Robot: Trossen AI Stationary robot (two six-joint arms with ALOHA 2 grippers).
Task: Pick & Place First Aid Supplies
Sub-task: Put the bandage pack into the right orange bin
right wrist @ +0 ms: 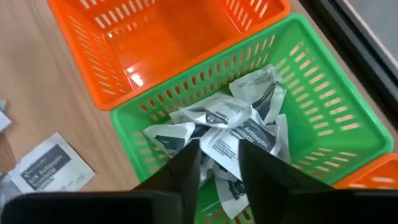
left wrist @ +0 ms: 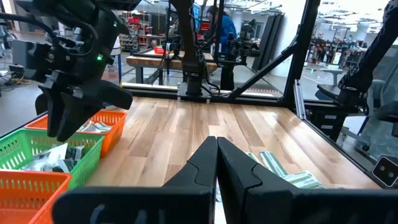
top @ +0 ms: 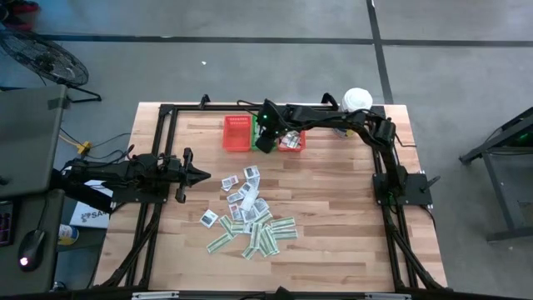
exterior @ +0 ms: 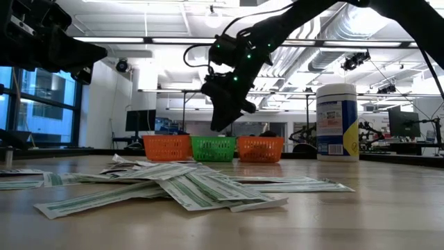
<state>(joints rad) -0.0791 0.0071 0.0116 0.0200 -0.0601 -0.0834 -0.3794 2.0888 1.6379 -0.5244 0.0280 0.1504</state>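
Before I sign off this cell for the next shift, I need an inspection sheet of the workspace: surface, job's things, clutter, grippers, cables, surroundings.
Surface: wooden table, bare at its right side.
Job's things: loose packets piled mid-table, white squares and green-and-white strips; more white packets inside the green basket; one orange basket empty, the other orange basket holding some.
Clutter: white tub with blue label at the far edge.
Grippers: right gripper above the green basket, fingers apart, holding nothing; left gripper shut, empty, waiting left of the pile.
Cables: a cable on the floor beside the table's left.
Surroundings: fan on the floor; a person beyond the table.
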